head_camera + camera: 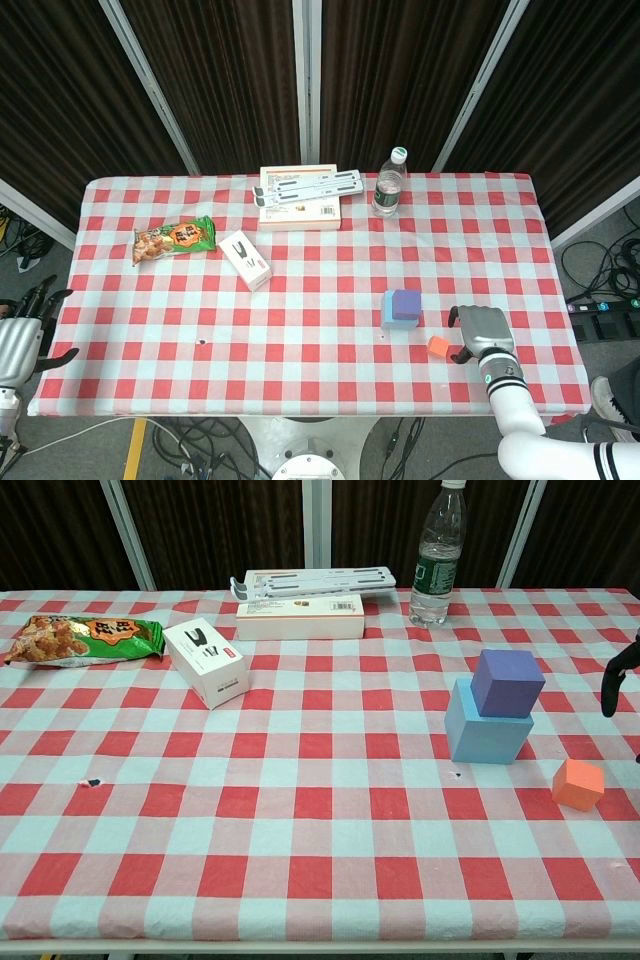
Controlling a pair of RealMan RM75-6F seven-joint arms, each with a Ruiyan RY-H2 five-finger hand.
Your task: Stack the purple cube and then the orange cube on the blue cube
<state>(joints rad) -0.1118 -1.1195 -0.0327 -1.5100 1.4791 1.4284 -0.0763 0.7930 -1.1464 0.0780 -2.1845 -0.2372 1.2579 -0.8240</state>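
Chest view shows the orange cube on the checked tablecloth, near the blue cube carrying the purple cube. It looks light and rigid; pinch opposite flat faces. The right hand hovers beside it, fingers apart, holding nothing.

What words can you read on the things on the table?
None can be read.
Snack bag: print too blurred.
White box: only a dark picture, no clear words.
Water bottle label: too small.
Long flat box: small mark, unreadable.
The cubes bear no text.
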